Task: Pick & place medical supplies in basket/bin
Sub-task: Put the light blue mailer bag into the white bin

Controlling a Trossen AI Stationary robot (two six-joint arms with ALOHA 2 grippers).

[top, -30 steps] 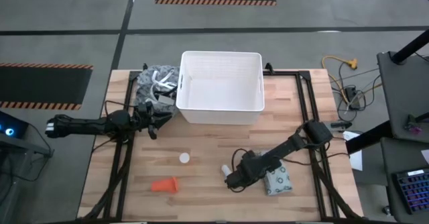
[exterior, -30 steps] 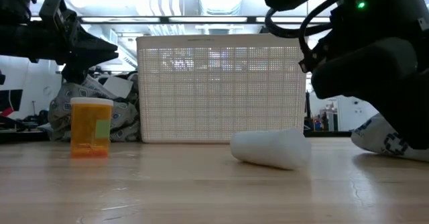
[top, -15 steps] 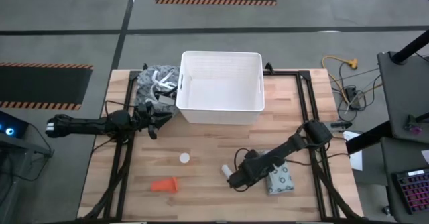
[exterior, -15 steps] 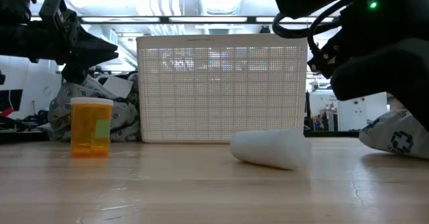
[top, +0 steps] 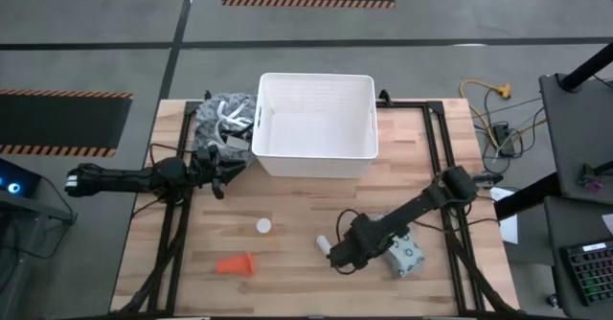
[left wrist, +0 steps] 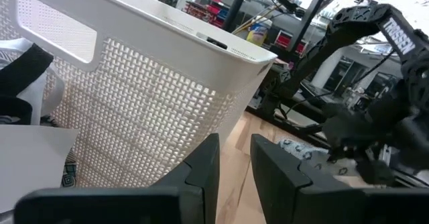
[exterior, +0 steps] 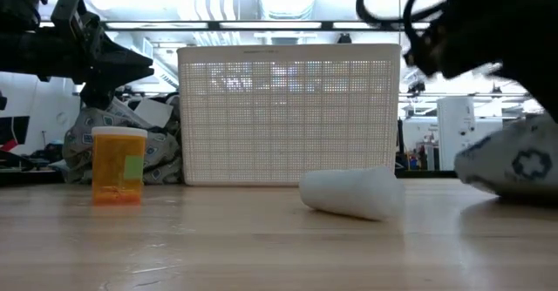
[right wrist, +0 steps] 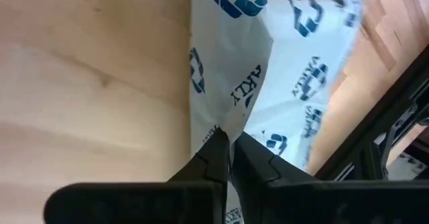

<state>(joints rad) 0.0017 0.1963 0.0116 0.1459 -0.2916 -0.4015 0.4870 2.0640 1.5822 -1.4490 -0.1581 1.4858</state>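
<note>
A pale packet with blue ring marks [top: 404,259] lies near the table's front right, and my right gripper [right wrist: 230,143] is shut on it. To its left a short white cylinder [top: 324,246] lies on its side. The white-capped orange vial [exterior: 119,165] stands upright on its base. An orange piece [top: 235,263] lies flat near the front edge. The white ribbed basket [top: 316,119] stands at the far middle. My left gripper [top: 218,176] hovers left of the basket, its fingers [left wrist: 201,163] a narrow gap apart with nothing between them. My right gripper pinches an edge of the packet [right wrist: 221,120] between its two fingers. The fingers come down at it from above. The packet is tipped up at the held side, and in the low view its lower part [exterior: 523,191] sits at table level.
A grey and white heap of cloth and cords [top: 222,124] lies against the basket's left wall, just beyond my left gripper. Black rails [top: 436,148] run along the table's left and right sides. Bare wood shows between the basket and the small items.
My right arm has risen, leaving most of the low view. The packet has shifted a little toward the table's right edge and turned, and its held side has tipped up. The cylinder, vial and orange piece have stayed put.
</note>
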